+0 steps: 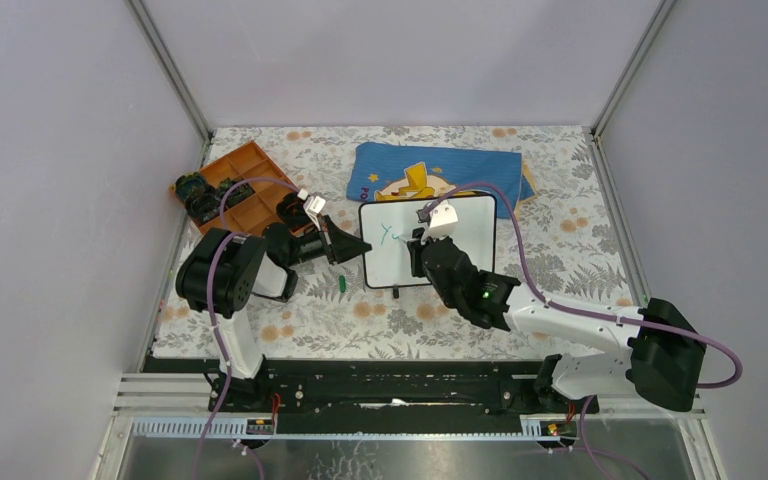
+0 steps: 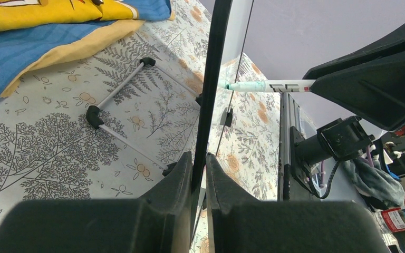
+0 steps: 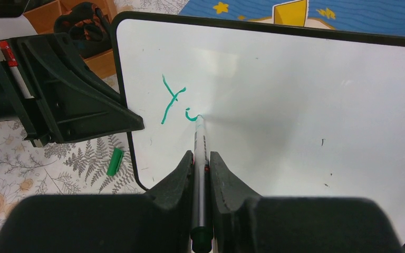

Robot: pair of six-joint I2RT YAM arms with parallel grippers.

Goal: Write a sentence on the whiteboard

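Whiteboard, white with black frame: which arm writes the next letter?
Right: the right gripper grips the green marker, tip on the black-framed whiteboard beside the green Y. The left gripper clamps its edge.

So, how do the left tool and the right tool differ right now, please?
The left tool is shut on the black-framed edge of the small white whiteboard, while the right tool is shut on a slim green-tipped marker. The left tool reaches in from the board's left side; the right tool points at its face, beside the green strokes. Both grip something.
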